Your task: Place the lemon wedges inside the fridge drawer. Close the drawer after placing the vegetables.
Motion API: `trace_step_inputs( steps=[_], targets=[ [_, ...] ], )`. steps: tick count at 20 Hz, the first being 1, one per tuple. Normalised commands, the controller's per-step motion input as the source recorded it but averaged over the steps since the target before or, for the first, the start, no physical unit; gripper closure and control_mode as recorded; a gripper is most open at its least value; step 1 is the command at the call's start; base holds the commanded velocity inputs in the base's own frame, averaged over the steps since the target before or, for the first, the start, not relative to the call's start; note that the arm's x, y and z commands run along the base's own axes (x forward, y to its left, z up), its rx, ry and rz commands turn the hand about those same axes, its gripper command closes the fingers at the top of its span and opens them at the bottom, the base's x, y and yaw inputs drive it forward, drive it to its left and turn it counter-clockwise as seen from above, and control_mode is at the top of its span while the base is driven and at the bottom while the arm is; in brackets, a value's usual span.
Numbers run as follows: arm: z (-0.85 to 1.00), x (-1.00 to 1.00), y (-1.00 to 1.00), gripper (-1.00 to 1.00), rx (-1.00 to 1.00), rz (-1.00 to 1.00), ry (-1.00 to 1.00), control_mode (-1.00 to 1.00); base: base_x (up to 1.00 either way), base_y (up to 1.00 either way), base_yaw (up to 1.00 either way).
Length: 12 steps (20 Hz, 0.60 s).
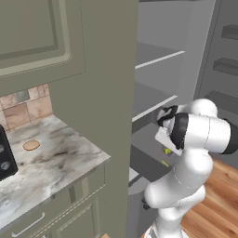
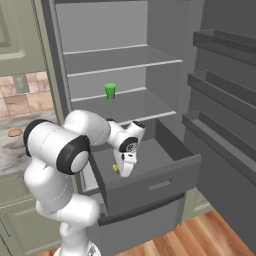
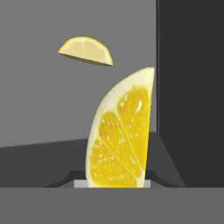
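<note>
Hand view: gripper (image 2: pixel 123 171) clamped on one lemon wedge (image 3: pixel 120 133), second wedge (image 3: pixel 86 50) at 11 o'clock on fridge drawer (image 2: pixel 150 186) floor. Right base view: green cup (image 2: pixel 110 90) on shelf. Left: marble counter (image 1: pixel 51 158).

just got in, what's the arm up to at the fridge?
The end effector is shut on a lemon wedge, held over the open fridge drawer. A second wedge already lies on the drawer floor. The drawer is pulled out, not yet closed. A green cup stands on the shelf above.
</note>
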Motion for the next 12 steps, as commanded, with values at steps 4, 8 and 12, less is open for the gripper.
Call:
trace_step_inputs(
  steps=[4, 8, 12],
  targets=[
    [-0.52, 0.0, -0.11, 1.0, -0.01, 0.0, 0.01, -1.0, 0.0, 0.0, 0.0],
    [-0.46, -0.27, -0.4, 1.0, 0.0, 0.0, 0.0, -1.0, 0.0, 0.0, 0.0],
    [-0.59, -0.46, -0.42, 1.0, 0.0, 0.0, 0.0, -1.0, 0.0, 0.0, 0.0]
  ],
)
